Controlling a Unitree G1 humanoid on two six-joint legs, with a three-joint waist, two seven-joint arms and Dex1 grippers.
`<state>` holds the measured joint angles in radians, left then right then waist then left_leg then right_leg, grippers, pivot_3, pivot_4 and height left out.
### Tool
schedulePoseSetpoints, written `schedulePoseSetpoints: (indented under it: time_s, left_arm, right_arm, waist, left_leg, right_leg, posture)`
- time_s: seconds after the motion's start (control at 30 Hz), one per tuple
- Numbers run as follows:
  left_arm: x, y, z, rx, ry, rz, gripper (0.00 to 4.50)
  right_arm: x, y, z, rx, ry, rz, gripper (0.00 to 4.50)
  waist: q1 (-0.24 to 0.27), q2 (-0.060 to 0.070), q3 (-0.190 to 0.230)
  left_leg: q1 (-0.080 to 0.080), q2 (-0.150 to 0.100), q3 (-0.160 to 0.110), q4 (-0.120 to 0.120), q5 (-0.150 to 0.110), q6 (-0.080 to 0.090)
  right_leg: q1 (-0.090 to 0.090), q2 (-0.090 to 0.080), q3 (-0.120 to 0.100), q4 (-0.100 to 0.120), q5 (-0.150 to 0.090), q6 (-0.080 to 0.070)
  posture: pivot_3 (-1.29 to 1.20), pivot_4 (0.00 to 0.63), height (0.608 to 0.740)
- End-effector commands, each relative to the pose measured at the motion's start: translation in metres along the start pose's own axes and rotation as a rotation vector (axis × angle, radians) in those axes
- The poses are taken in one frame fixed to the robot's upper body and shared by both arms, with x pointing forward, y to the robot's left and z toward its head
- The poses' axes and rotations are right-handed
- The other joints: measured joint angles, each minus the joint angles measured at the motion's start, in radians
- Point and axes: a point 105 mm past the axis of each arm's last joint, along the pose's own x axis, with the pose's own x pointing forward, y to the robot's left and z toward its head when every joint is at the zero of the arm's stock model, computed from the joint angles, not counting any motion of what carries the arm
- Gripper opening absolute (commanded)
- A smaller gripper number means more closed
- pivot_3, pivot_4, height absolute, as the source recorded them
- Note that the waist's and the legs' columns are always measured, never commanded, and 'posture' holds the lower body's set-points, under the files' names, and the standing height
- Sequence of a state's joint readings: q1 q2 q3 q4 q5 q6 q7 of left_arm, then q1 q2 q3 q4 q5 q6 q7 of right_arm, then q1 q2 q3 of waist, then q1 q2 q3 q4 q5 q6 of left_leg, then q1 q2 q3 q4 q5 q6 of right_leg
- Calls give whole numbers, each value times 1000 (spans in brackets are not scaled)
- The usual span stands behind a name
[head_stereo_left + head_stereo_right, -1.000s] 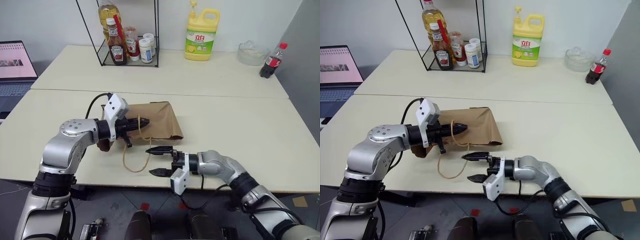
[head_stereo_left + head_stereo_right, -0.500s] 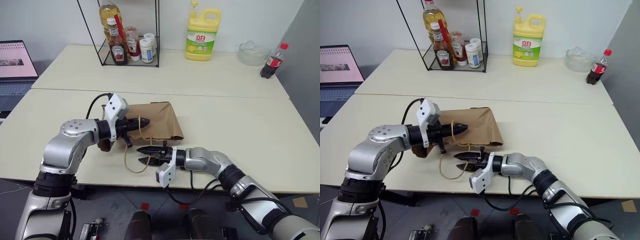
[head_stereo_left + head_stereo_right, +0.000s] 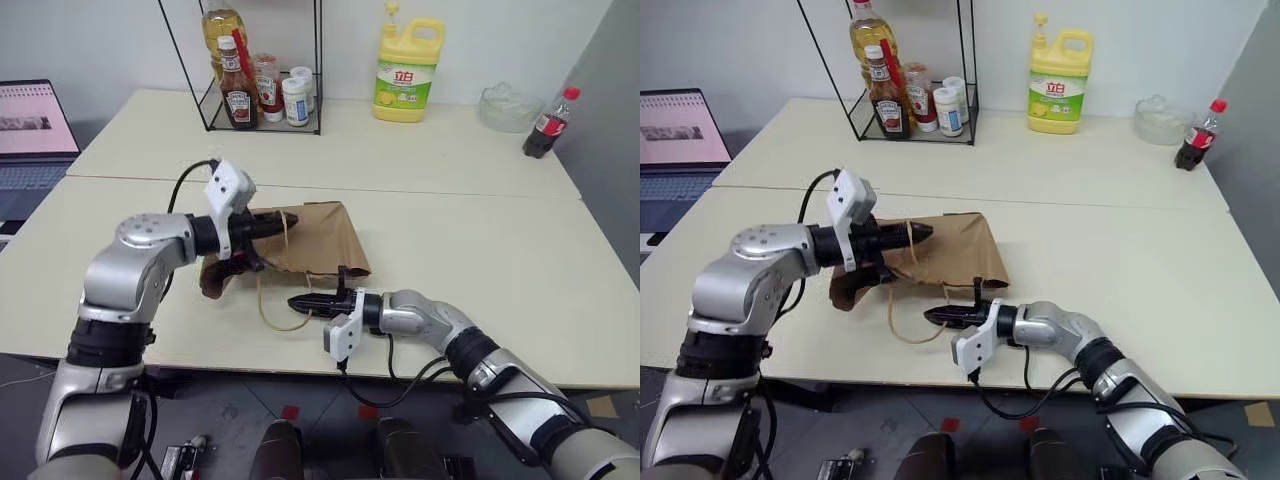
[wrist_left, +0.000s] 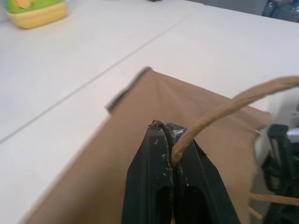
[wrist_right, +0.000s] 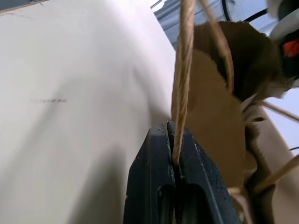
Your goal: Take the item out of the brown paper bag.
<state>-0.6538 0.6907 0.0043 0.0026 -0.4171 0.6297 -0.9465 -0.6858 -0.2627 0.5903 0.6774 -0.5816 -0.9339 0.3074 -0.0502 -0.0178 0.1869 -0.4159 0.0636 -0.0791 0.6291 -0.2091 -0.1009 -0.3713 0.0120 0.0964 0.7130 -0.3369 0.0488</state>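
The brown paper bag (image 3: 322, 238) lies on its side on the near table, mouth toward the table's front edge. My left gripper (image 3: 283, 222) is shut on the bag's upper twine handle (image 4: 224, 105), which runs out from between the closed fingertips (image 4: 159, 135). My right gripper (image 3: 294, 302) sits just in front of the bag, pointing left, shut on the lower twine loop (image 5: 183, 70). The mouth end of the bag is lifted slightly off the table. The item is hidden from view.
On the far table stand a wire rack (image 3: 255, 85) of sauce bottles, a yellow detergent jug (image 3: 404, 62), a glass bowl (image 3: 505, 106) and a dark cola bottle (image 3: 546, 122). A laptop (image 3: 30, 130) sits at the far left. The near table's right half is bare.
My right gripper moved left to the lower twine loop and shut on it. My left gripper rose a little with the upper handle, lifting the bag's mouth end.
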Motion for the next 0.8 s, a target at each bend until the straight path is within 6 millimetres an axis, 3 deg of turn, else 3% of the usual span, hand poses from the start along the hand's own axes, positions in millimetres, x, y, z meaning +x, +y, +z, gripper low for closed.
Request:
schedulePoseSetpoints:
  time_s: [0.03,0.2,0.47,0.8]
  left_arm:
    - [-4,18,31,46,-68,72,0]
    - [-1,43,48,22,-113,174,0]
    - [1,64,66,-20,-156,267,0]
    - [1,72,75,-49,-188,306,0]
  right_arm:
    - [-13,23,-6,52,44,117,39]
    - [-16,27,-10,133,87,119,39]
    - [-15,28,-10,160,105,141,39]
    - [-14,30,-12,167,116,159,39]
  waist:
    - [1,0,0]
    - [3,0,0]
    - [3,0,0]
    - [3,0,0]
  left_leg:
    - [0,0,0,0,0,0]
    - [0,0,0,0,0,0]
    - [0,0,0,0,0,0]
    - [-1,0,0,0,1,-2]
  right_leg:
    - [0,0,0,0,0,0]
    - [0,0,0,0,0,0]
    - [-1,0,0,0,0,0]
    - [-1,0,0,0,0,0]
  posture:
    - [0,150,740]
    - [0,150,740]
    - [0,150,740]
    - [0,150,740]
